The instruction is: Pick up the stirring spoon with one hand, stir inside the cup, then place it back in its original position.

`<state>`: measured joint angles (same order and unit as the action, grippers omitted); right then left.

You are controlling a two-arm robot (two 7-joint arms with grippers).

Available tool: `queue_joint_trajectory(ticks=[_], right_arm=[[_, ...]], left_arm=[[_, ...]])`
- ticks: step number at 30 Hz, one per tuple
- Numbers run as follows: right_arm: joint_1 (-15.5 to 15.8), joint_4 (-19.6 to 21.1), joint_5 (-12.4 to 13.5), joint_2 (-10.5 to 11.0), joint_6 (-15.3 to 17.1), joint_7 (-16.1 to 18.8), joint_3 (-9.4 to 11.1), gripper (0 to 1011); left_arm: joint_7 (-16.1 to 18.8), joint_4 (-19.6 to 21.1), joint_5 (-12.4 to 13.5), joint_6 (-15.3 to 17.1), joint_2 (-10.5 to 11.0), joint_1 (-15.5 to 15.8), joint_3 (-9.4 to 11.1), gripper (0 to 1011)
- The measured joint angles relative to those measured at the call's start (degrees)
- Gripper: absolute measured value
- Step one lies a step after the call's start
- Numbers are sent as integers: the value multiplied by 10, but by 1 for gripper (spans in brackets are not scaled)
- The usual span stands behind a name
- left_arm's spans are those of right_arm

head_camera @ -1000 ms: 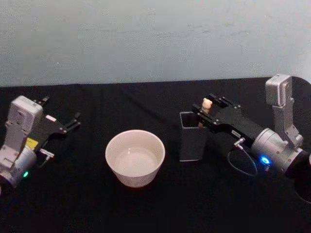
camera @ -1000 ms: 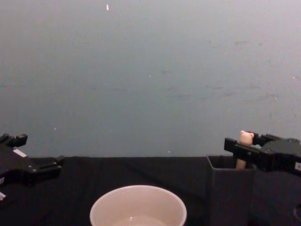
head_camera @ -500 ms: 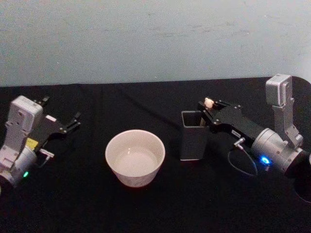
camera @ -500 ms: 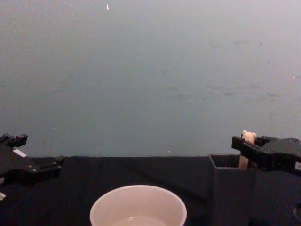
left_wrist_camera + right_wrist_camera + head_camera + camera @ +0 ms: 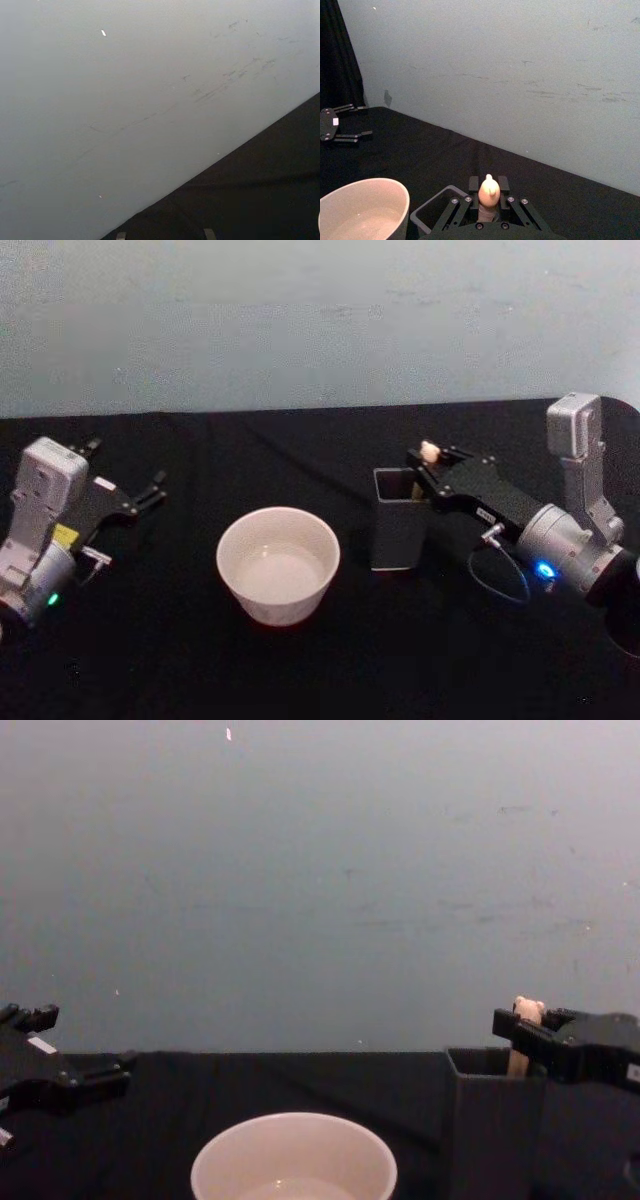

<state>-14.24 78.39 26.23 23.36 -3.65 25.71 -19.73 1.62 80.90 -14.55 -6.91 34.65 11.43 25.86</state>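
Black cloth covers the bench from its front edge to the wall. Nearest the robot, a little left of centre, stands the cup — wide, round and cream, upright with its mouth open to the head view. To its right and slightly farther back is the holder, a tall dark grey box with a square mouth, close beside the cup but apart from it.

Inside the holder stands the stirring spoon, roughly upright at the far right corner of the mouth. Its beige handle and small bear head rise above the rim; its neck and bowl are hidden within the box. The right tool reaches in from the right at the level of the rim, and its two black fingers are drawn in narrow on either side of the handle, gripping it just under the bear head, as the right wrist view shows.

Well to the left of the cup, the left tool hangs parked above the cloth with its fingers spread wide — nothing between them.

Behind everything rises a plain pale grey-blue wall, lightly scuffed.
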Motion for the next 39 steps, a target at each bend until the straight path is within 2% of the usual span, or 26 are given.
queue_joint_trajectory(ticks=[7, 13, 26, 29, 33, 39], right_arm=[[0, 6, 6, -2, 8, 7, 6, 214], [4, 26, 23, -2, 14, 10, 18, 214], [6, 76, 72, 6, 17, 16, 43, 214], [4, 90, 90, 7, 13, 20, 49, 214], [-1, 100, 104, 7, 6, 25, 50, 214], [-17, 100, 114, 1, -3, 35, 35, 214]], left_arm=[[0, 0, 0, 0, 0, 0, 0, 1001], [0, 0, 0, 0, 0, 0, 0, 1001], [0, 0, 0, 0, 0, 0, 0, 1001], [0, 0, 0, 0, 0, 0, 0, 1001], [0, 0, 0, 0, 0, 0, 0, 1001], [0, 0, 0, 0, 0, 0, 0, 1002]])
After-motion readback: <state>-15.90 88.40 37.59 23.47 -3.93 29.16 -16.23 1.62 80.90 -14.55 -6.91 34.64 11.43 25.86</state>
